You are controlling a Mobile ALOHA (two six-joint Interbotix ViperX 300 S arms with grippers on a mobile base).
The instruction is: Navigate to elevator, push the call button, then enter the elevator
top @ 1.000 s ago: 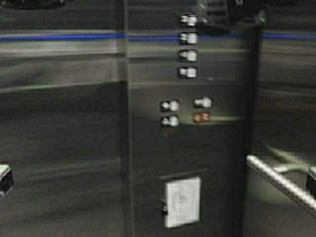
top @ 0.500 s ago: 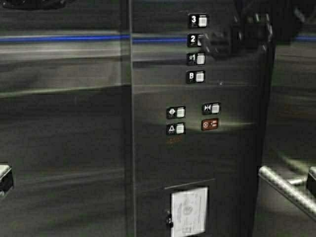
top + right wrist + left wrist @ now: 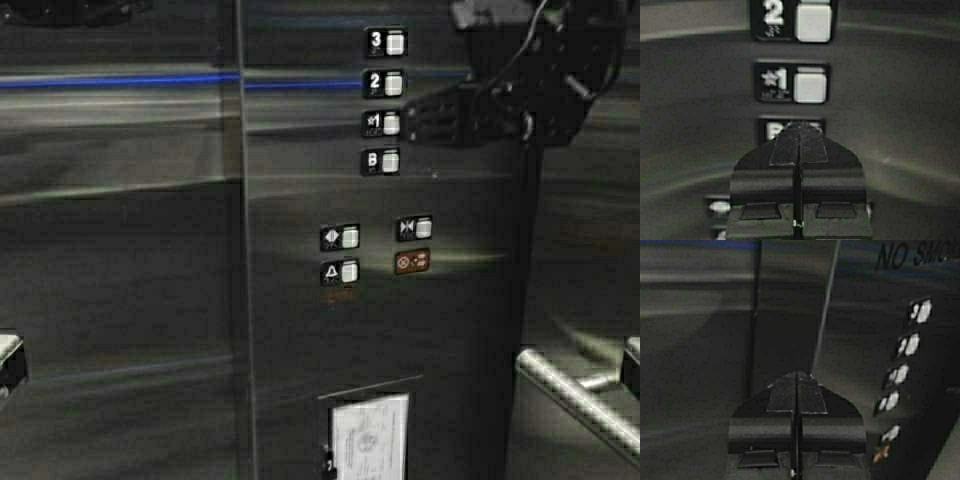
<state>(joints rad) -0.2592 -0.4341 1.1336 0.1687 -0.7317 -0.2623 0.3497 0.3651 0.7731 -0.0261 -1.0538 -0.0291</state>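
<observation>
I am inside the elevator, facing its brushed-steel wall [image 3: 120, 280] and the car's control panel [image 3: 450, 320]. The sliding doors and the hall call button are out of view. The panel has floor buttons 3 [image 3: 396, 42], 2 [image 3: 393, 84], star-1 [image 3: 391, 123] and B [image 3: 389, 161]. My right gripper [image 3: 415, 118] is raised at the upper right, its tip just right of the star-1 button. In the right wrist view it [image 3: 799, 127] is shut and empty, its tip covering the B button [image 3: 771, 131], below star-1 [image 3: 810, 88]. My left gripper [image 3: 796, 377] is shut, empty, facing the wall.
Door-open [image 3: 349, 238], door-close [image 3: 423, 228] and alarm [image 3: 348, 272] buttons and a red switch [image 3: 412, 262] sit lower on the panel. A framed paper notice [image 3: 370, 438] hangs at the bottom. A steel handrail [image 3: 570, 395] juts in at the lower right.
The robot has moved: the panel has shifted in the high view, lastly to the left. The right arm has come further into view and reaches closer to the floor buttons.
</observation>
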